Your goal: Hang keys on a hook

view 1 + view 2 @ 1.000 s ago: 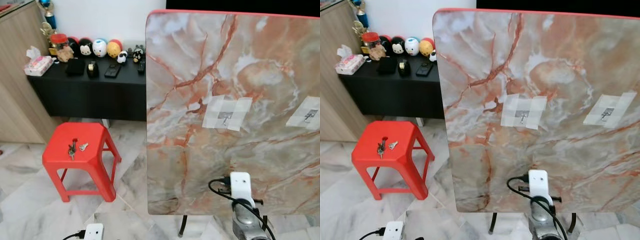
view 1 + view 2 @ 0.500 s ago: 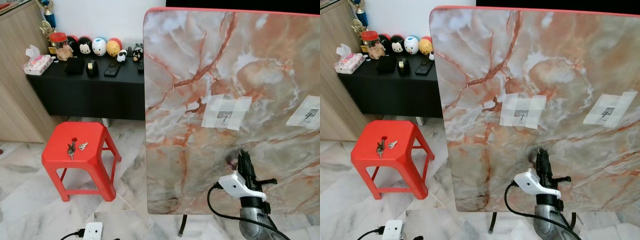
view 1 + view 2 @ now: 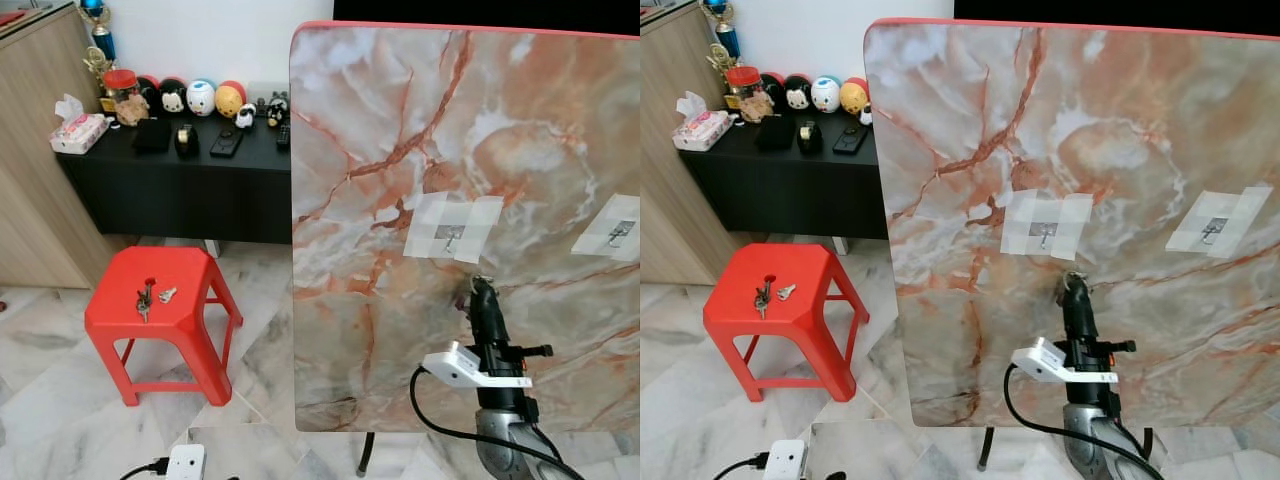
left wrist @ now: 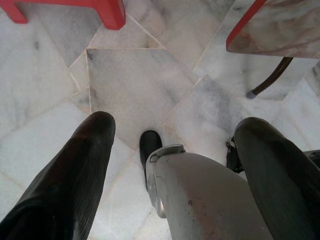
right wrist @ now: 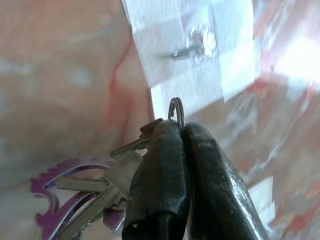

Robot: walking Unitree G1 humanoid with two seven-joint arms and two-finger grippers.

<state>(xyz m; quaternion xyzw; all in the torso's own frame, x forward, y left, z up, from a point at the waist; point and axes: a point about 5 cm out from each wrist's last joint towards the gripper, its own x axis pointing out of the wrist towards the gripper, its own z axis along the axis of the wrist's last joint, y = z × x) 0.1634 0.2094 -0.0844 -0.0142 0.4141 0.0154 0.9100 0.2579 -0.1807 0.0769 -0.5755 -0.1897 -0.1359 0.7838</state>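
A marble-patterned board (image 3: 400, 150) stands upright before me, with a small metal hook (image 3: 452, 237) taped to it under white tape. My right gripper (image 3: 480, 290) points up just below that hook, shut on a key ring (image 5: 176, 107). Silver keys and a purple tag (image 5: 107, 187) hang from the ring. In the right wrist view the hook (image 5: 192, 50) sits a short way beyond the ring, not touching it. My left gripper (image 4: 177, 125) hangs open over the floor, holding nothing.
A second taped hook (image 3: 620, 232) is at the board's right edge. To the left, a red stool (image 3: 190, 320) carries another bunch of keys (image 3: 150, 297). Behind it a black sideboard (image 3: 180, 190) holds toys and a tissue box. Marble floor lies below.
My right gripper has turned its fingers upward and risen along the board, bringing the key ring closer under the taped hook. The left arm has stayed still.
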